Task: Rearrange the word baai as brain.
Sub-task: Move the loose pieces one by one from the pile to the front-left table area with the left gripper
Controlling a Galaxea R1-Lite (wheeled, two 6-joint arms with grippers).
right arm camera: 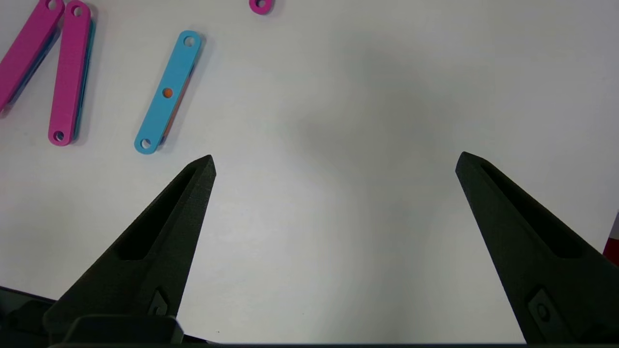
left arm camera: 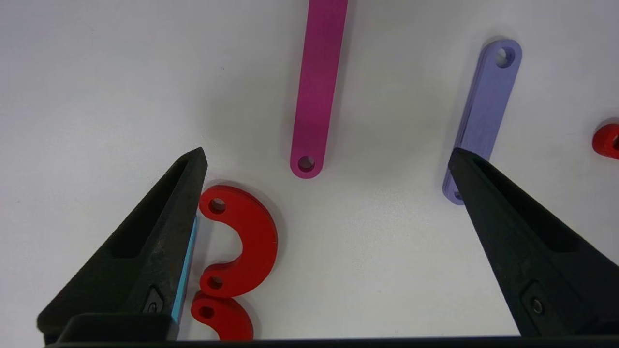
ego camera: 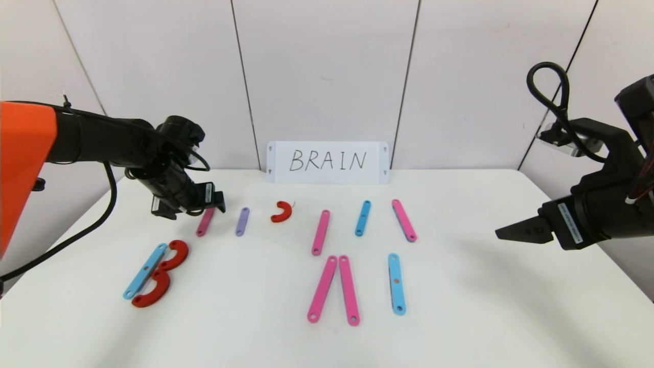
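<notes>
Currently the left gripper (ego camera: 196, 204), jaws wide apart and empty, hangs over the pink strip (ego camera: 205, 222) at left-centre of the head view; it should drop squarely and pinch mid-strip without nudging the purple strip (ego camera: 242, 221). Right gripper (ego camera: 521, 231), also spread, idles at right edge.

The white card (ego camera: 327, 162) standing against the back wall reads "BRAIN" in black handwriting
</notes>
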